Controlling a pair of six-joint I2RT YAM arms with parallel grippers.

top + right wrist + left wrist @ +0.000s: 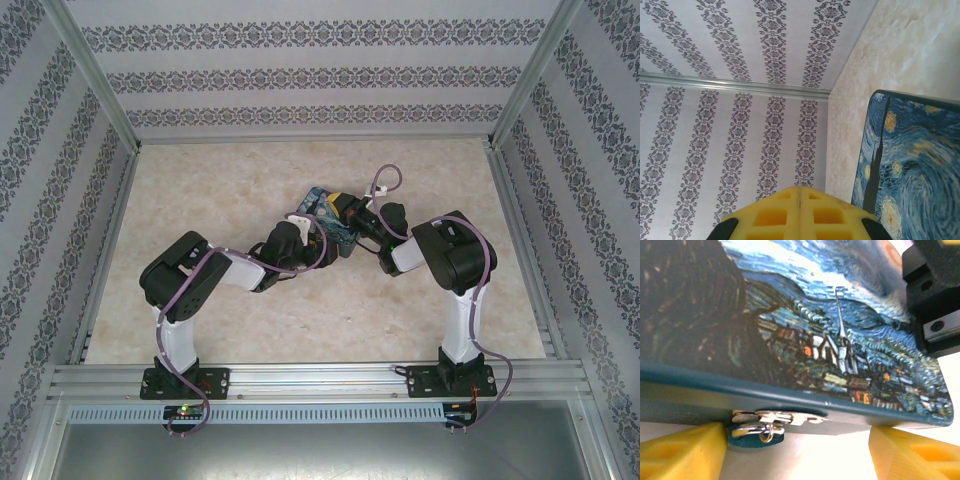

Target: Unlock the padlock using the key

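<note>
Yellow moulded fingertips [680, 455] of the left gripper [797, 457] stand wide apart at the bottom of the left wrist view. Just beyond them runs the teal front edge of the flat blue-and-yellow night-sky painted box [805, 315]. On that edge, between the two fingers, sits the tiny greyish metal padlock [767, 422] with its clasp, too blurred to tell one from the other. The right gripper [800, 215] has its yellow pads pressed together, nothing visible between them, beside the box's starry lid. Farther off lie the beige marbled table [250, 170] and the patterned walls [300, 80].
</note>
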